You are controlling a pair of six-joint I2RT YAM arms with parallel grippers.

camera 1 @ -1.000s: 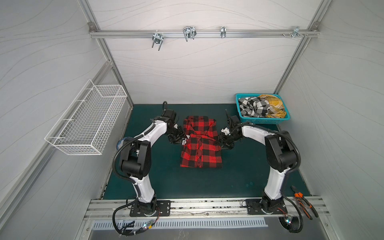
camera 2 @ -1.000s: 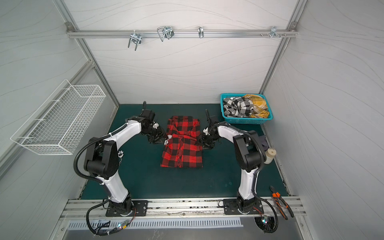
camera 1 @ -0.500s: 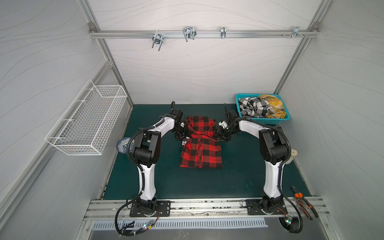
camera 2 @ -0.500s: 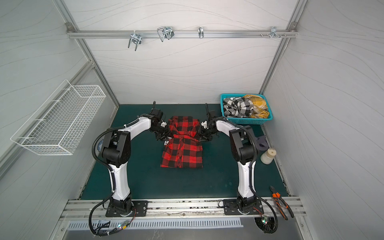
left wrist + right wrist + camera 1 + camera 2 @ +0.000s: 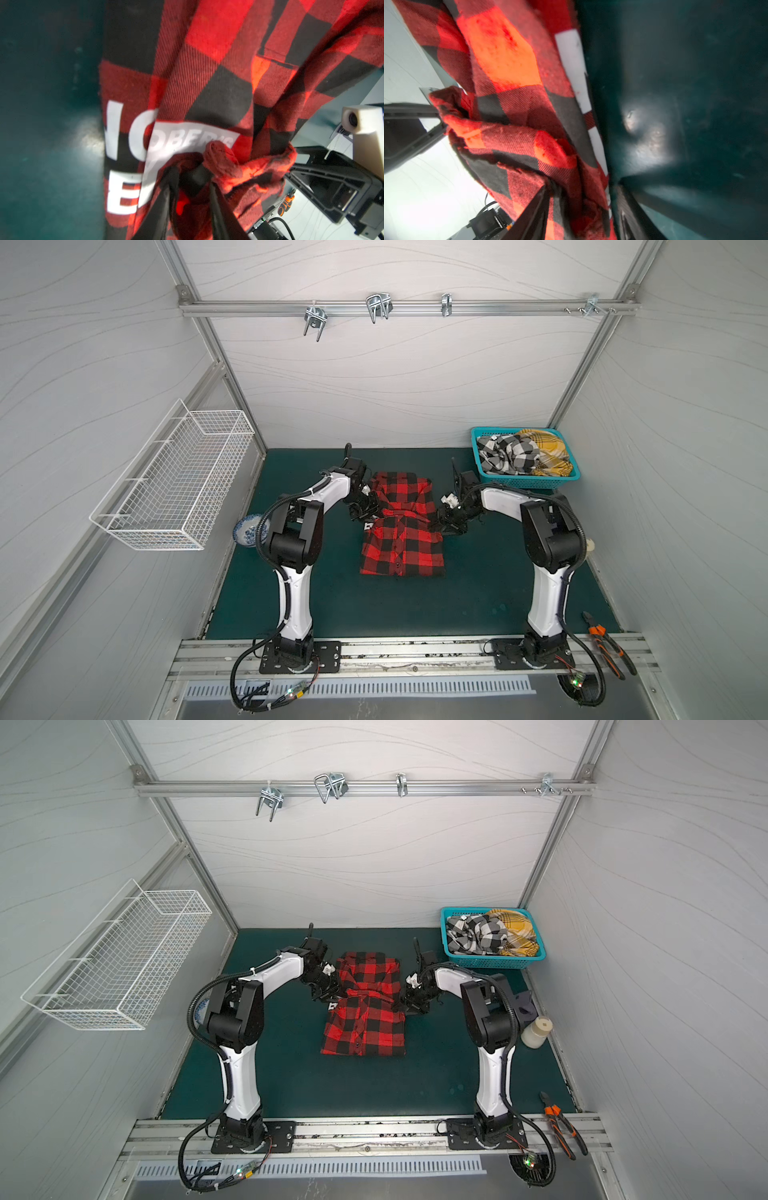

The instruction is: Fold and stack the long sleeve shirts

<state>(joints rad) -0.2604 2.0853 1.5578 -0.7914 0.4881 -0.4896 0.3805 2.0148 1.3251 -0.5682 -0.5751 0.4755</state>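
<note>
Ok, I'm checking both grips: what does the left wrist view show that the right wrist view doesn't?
Only the left wrist view: the left gripper pinching a bunch of the red-and-black checked shirt, readable white block letters, and the other arm's white camera housing. Only the right wrist view: the right gripper closed on the shirt's edge. Both: lifted checked fabric over the green mat.

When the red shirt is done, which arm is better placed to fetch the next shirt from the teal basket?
Right, probably: the right claw grips the red shirt nearer the teal basket; the left claw sits across the shirt.
</note>
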